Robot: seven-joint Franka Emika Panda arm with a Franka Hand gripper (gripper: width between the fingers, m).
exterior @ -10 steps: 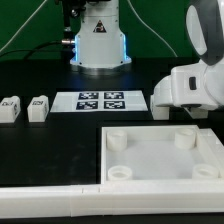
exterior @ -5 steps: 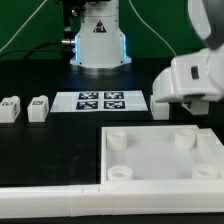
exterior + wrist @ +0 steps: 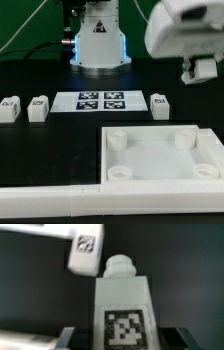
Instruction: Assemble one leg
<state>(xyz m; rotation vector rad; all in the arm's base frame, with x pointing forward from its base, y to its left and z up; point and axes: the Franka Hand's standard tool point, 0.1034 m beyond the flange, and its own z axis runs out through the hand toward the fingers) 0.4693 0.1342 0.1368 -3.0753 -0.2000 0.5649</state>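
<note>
**Inspector:** State of the claw?

**Assessor:** Closed on the leg and raised clear of the counter. In the exterior view it hangs at two o'clock, up beyond the tray. The wrist view shows the dark fingers pressed against the two side faces at the tagged end. The tag faces the camera and the peg points away from the claw.

**Inspector:** Handling of the part?

**Assessor:** My judgement only: it is a small moulded plastic block, light and rigid, and unlikely to give under the squeeze. The faces look smooth, so it may slip or twist between the fingers if the peg catches on something. The peg is the thinnest section and probably the weakest. It should not be gripped or levered.

**Inspector:** Where to take hold?

**Assessor:** On the flat parallel sides, as it is held now. The hold sits near the tagged end, which leaves the peg end free for a socket. The wrist view is too blurred to tell whether the leg sits perfectly square in the fingers.

**Inspector:** Other items?

**Assessor:** A spare leg stands on the counter at three o'clock from the marker board, just beside it. The left pair stands at nine o'clock from that board. No leg stands in any tray socket visible here.
</note>
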